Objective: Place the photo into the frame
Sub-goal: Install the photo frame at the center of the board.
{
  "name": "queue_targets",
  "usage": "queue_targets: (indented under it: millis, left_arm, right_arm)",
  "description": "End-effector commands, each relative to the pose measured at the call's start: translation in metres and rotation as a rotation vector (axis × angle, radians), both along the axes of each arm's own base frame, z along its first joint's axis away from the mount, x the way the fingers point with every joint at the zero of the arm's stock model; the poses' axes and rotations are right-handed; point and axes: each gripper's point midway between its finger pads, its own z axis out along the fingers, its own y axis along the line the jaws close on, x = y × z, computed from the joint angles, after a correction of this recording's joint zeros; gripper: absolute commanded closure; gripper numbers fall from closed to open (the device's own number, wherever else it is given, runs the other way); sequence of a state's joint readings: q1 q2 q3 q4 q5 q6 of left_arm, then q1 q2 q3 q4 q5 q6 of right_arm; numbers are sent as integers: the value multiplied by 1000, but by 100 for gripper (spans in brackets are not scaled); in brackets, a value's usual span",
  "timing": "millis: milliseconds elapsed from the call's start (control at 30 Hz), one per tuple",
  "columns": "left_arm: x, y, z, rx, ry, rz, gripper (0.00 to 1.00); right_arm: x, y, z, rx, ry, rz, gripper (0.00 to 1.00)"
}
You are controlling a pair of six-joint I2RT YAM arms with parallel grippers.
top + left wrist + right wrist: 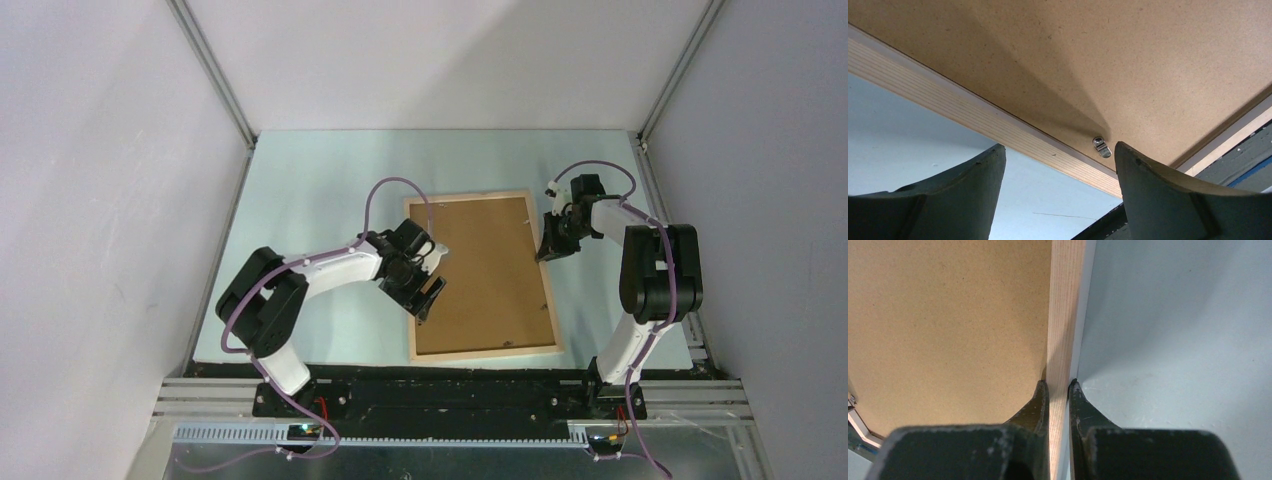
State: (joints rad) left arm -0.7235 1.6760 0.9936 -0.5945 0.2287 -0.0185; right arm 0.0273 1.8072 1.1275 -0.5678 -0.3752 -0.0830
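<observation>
The frame lies on the table with its pale wood side up. A plain brown backing board fills it. The photo is hidden from every view. My left gripper hovers open over the frame's left rail, its fingers straddling the rail. A small metal clip shows just inside the right finger. My right gripper is shut on the frame's right rail. One finger rests on the board side, the other on the table side.
The pale blue table is boxed in by white walls left, right and behind. Aluminium posts stand at the back corners. A dark base rail carrying both arm mounts runs along the near edge, close to the frame's near rail.
</observation>
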Motion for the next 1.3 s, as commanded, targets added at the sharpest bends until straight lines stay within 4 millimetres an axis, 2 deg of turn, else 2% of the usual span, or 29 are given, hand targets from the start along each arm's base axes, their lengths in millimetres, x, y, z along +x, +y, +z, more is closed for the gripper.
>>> queue_targets:
  millis: [0,200,600,1267]
  left_arm:
    - [-7,4,-13,46,3,-9,16]
    - [-12,1,-20,80,2,-30,16]
    - [-8,1,-16,83,-26,-40,34]
    - [-9,0,-15,75,-26,-54,47]
  right_arm:
    - [0,-2,-1,14,-2,9,100]
    - [3,-5,-3,2,1,-5,100]
    - [3,-5,-2,8,2,-7,100]
    - [2,-5,-4,8,8,-3,100]
